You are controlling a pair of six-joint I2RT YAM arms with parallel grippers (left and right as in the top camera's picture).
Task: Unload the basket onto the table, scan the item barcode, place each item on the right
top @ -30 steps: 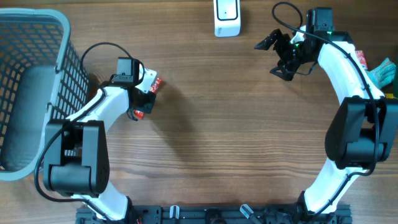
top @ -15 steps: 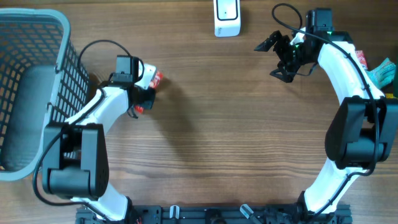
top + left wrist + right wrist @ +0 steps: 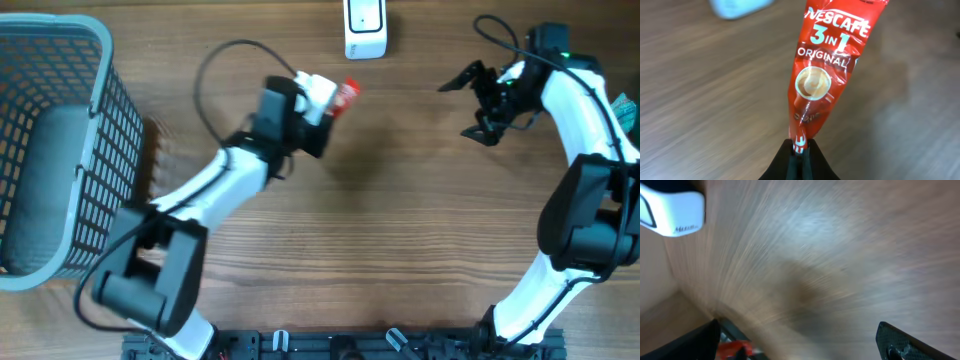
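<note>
A red Nescafe 3-in-1 sachet [image 3: 822, 75] sticks out from my left gripper [image 3: 799, 147], whose jaws are shut on its lower end. From overhead the sachet [image 3: 344, 94] hangs above the wood just below and left of the white scanner [image 3: 365, 28], with the left gripper [image 3: 330, 103] behind it. The printed front faces the left wrist camera and no barcode shows. My right gripper [image 3: 472, 105] stands open and empty at the right of the scanner. The scanner [image 3: 670, 212] shows at the top left of the right wrist view, and the right gripper [image 3: 795, 347] has bare wood between its fingers.
A grey mesh basket [image 3: 60, 40] fills the left side of the table. A teal item [image 3: 628, 105] lies at the right edge behind the right arm. Both arm bases stand at the front edge.
My left arm has swung right and towards the back, carrying the sachet from near the basket to just below the scanner. The right arm has shifted a little to the right, still open.
</note>
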